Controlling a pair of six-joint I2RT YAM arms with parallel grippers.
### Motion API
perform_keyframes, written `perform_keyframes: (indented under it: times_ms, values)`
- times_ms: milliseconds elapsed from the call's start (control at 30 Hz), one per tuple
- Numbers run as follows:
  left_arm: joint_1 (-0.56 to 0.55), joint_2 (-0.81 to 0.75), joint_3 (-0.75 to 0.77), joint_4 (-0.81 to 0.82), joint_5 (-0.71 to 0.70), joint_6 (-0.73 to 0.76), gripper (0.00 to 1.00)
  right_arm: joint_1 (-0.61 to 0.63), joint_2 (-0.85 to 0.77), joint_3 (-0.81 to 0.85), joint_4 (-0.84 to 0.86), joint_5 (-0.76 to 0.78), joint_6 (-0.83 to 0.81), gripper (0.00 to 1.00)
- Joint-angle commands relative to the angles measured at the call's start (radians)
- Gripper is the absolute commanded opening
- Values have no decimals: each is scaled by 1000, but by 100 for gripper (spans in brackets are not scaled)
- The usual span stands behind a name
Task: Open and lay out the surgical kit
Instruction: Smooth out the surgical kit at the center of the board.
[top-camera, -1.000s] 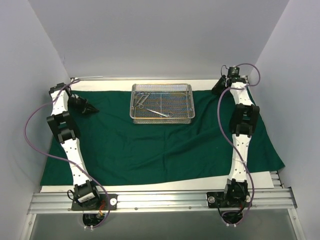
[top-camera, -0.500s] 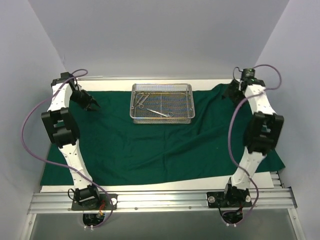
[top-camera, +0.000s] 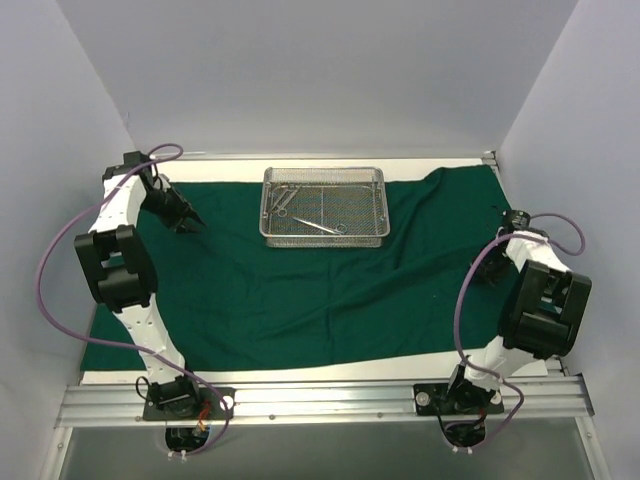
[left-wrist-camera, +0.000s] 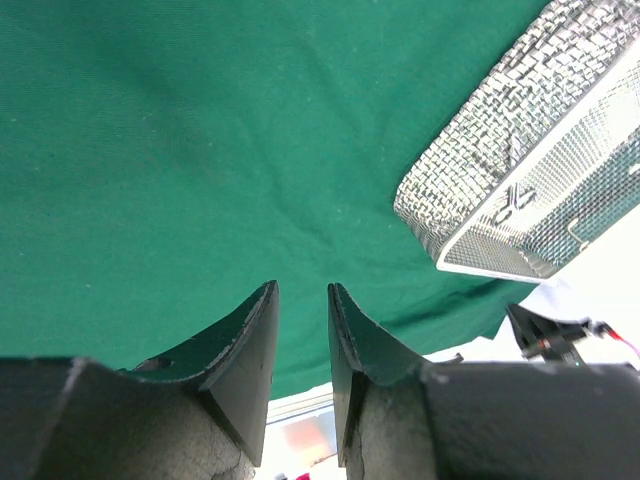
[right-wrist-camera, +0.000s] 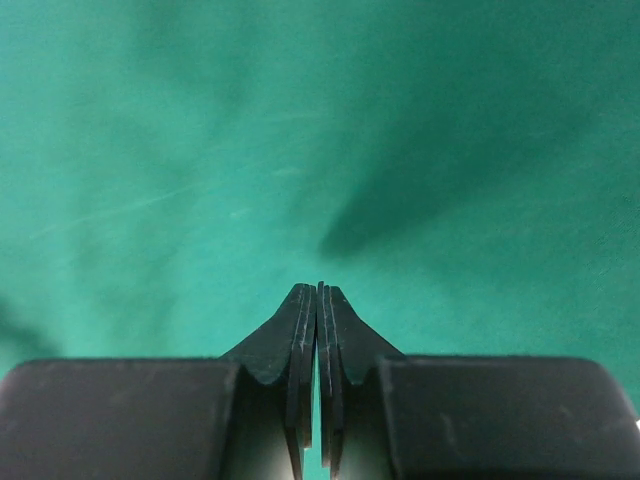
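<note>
The dark green drape (top-camera: 300, 290) lies spread flat over the table. The silver wire-mesh tray (top-camera: 372, 236) stands on it at the back middle, with several slim steel instruments (top-camera: 318, 226) inside. My left gripper (top-camera: 192, 222) hovers over the drape left of the tray; in the left wrist view (left-wrist-camera: 302, 290) its jaws stand slightly apart and empty, with the tray (left-wrist-camera: 520, 190) to the right. My right gripper (top-camera: 484, 270) is low over the drape's right side; in the right wrist view (right-wrist-camera: 317, 288) it is shut and empty above the drape (right-wrist-camera: 200, 150).
White table surface (top-camera: 300, 368) shows along the drape's near edge and behind the tray. Grey walls close in on the left, back and right. A metal rail (top-camera: 320, 400) carries both arm bases at the near edge. The drape has a raised fold at its far right corner (top-camera: 445, 185).
My right arm has swung from the far right corner toward the near right, and its gripper now sits low over the drape's right side. My left gripper has barely shifted.
</note>
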Motion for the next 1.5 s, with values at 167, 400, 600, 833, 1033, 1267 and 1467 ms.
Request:
perform_keyframes:
  times_ms: [167, 400, 600, 833, 1033, 1267, 1467]
  values:
    - [13, -27, 24, 18, 48, 60, 35, -21, 71, -77, 45, 59, 41, 0]
    - [28, -52, -8, 16, 53, 63, 35, -21, 151, -143, -69, 193, 139, 0]
    - [51, -110, -114, 61, 65, 58, 35, -26, 18, -174, -207, 294, 209, 0]
    - [67, -119, -138, 64, 73, 57, 35, -75, -76, -120, -300, 355, 157, 0]
    - [67, -113, -123, 56, 73, 53, 35, 81, -113, 90, -241, 222, 51, 0]
    - [60, -89, -126, 64, 59, 56, 35, 135, 123, 349, -173, 203, -14, 0]
    - [57, -47, -97, 64, 18, 60, 36, 192, 288, 519, -55, 148, -76, 5]
